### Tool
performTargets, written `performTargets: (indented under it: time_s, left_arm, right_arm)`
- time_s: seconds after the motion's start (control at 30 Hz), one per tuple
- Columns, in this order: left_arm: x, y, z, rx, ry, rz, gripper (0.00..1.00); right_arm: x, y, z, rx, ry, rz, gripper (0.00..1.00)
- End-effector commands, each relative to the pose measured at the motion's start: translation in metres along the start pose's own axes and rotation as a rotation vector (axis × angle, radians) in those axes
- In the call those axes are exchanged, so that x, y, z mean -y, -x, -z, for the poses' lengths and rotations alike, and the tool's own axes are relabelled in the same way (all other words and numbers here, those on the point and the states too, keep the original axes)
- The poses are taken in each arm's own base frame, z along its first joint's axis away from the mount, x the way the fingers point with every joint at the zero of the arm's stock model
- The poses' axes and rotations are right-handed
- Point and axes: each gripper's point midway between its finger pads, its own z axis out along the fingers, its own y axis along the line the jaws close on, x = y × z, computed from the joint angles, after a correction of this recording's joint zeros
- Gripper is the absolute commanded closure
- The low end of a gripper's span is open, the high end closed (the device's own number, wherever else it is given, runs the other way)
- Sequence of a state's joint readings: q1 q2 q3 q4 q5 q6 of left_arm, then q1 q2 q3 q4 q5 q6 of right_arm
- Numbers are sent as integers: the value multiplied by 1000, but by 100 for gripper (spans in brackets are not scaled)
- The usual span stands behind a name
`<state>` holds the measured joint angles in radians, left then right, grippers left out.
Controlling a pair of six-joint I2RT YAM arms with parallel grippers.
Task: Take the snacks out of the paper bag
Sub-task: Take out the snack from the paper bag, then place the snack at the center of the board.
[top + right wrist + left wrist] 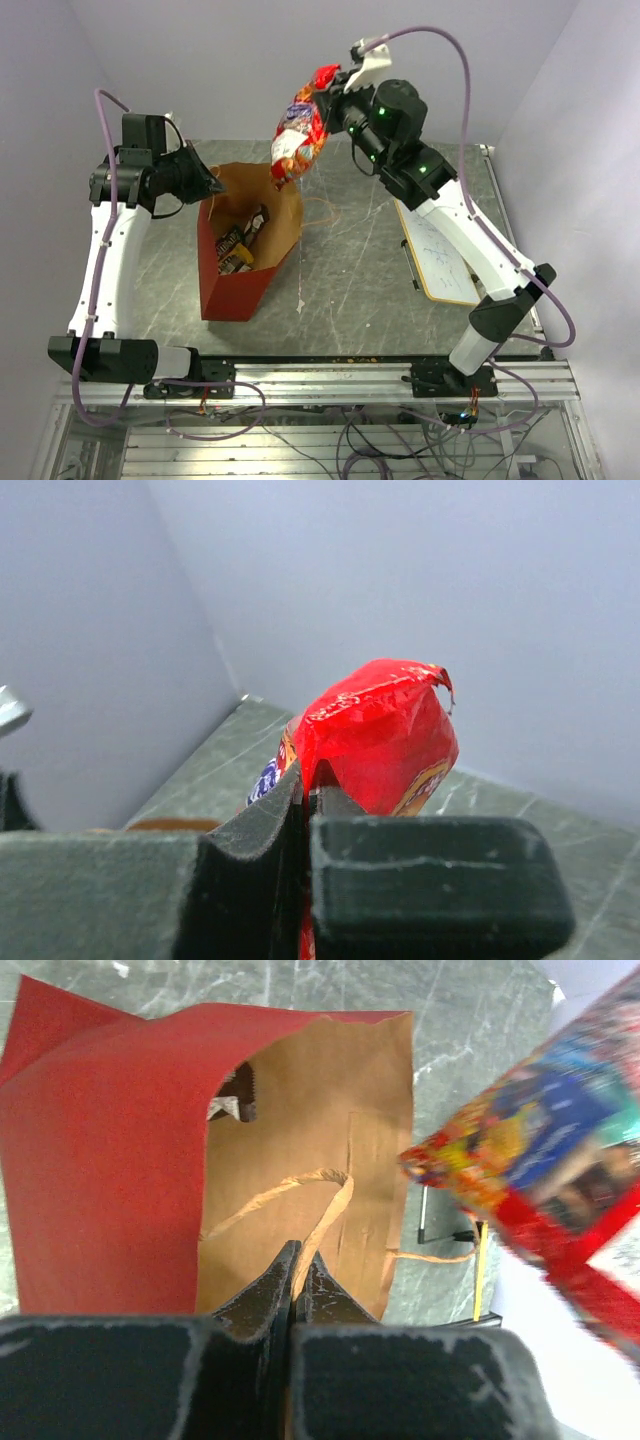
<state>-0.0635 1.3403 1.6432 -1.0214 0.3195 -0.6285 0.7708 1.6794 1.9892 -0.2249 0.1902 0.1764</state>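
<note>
Now the right gripper (338,82) pinches the large red packet (298,138) by its top, in the air above the paper bag (232,292). The left gripper (212,186) is closed on a string handle (322,1188). In the bag some small wrappers (240,245) lie, so most of the work seems left.

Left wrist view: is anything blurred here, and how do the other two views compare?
Left wrist: the large red crinkly packet is smeared with blur at right, the red paper bag is sharp. Right wrist: the right gripper looms soft up close, the packet's top crisper. Top external: evenly lit, in focus.
</note>
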Motion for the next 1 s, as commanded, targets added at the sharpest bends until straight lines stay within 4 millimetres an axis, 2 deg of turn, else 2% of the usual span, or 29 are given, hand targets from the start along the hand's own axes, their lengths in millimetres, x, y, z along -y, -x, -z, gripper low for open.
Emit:
performTargets:
  time_s: [0.0,0.17,0.23,0.33,0.4,0.53,0.57,0.67,0.77,0.83,0.87,0.9,0.97]
  left_arm:
    - [-11,6,13,37,61,-44,93]
    - [-15,4,11,11,78,-57,93]
    - [-15,3,8,-2,72,-48,93]
    - [-13,3,6,-13,62,-42,93]
    - [-13,3,6,-16,62,-40,93]
    - [-9,5,8,-10,52,-37,93]
    - [-9,4,8,-8,52,-35,93]
    - [-9,4,7,-13,49,-24,93]
    - [-5,4,5,-17,33,-25,93]
    - [-4,7,7,-11,33,-28,93]
    - [-4,8,8,-5,34,-32,93]
    - [-3,10,10,1,35,-36,93]
    - [-4,13,14,13,51,-50,93]
  right_arm:
    - [38,73,1,216,-140,5,100]
    - [97,65,-13,220,-282,8,100]
    - [114,55,-20,200,-307,-7,100]
    - [133,27,-32,155,-343,42,100]
    - [152,0,-37,116,-396,85,100]
    - [201,-51,-45,19,-490,147,100]
    - [218,-61,-46,-7,-518,160,100]
    - [248,-83,-47,-61,-572,225,100]
    - [264,-109,-50,-114,-604,311,100]
    - [269,-140,-59,-163,-603,333,100]
    - [268,-153,-63,-186,-602,329,100]
    - [268,-177,-72,-226,-594,322,100]
    - [253,-206,-90,-264,-548,316,100]
